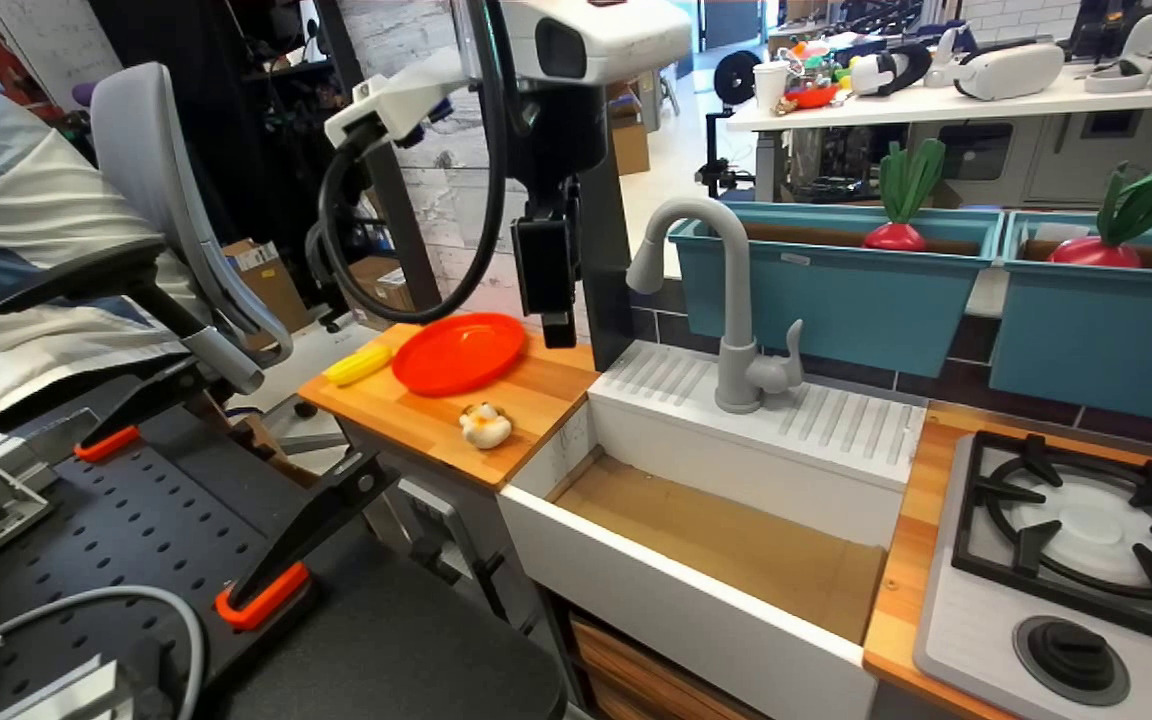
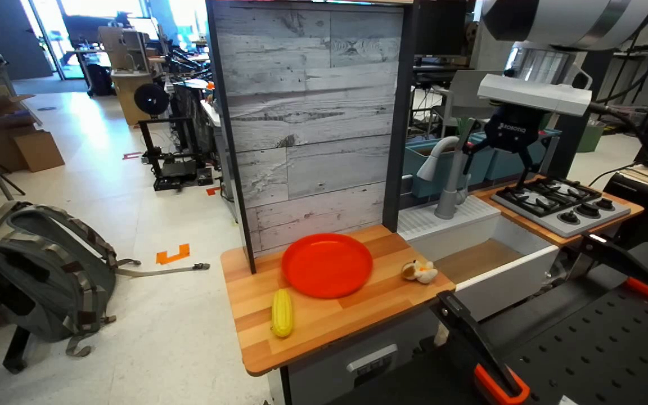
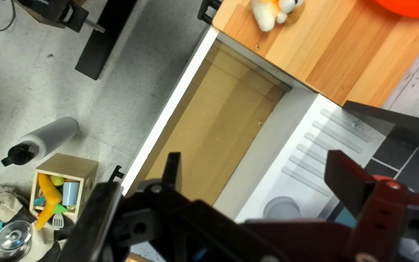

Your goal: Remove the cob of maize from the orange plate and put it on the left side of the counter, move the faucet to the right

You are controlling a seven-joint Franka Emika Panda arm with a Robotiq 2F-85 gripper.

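The yellow cob of maize (image 1: 358, 365) (image 2: 282, 314) lies on the wooden counter (image 1: 411, 418) (image 2: 332, 322), beside the orange plate (image 1: 458, 354) (image 2: 327, 265) and not on it. The plate holds nothing. In the wrist view only the plate's edge (image 3: 413, 6) shows and the cob is out of view. The grey faucet (image 1: 738, 300) (image 2: 449, 185) stands upright behind the sink; the wrist view shows part of its base (image 3: 282, 208), mostly hidden by the gripper. My gripper (image 3: 255, 155) (image 2: 494, 179) is open and empty, pointing down above the sink area, near the faucet.
A pale beige lump (image 1: 485, 427) (image 3: 267, 14) lies on the counter near the sink (image 1: 676, 560). A stove (image 1: 1086, 540) stands beyond the sink. Teal planters (image 1: 826, 290) hang behind the faucet. A whitewashed panel (image 2: 318, 124) rises behind the plate.
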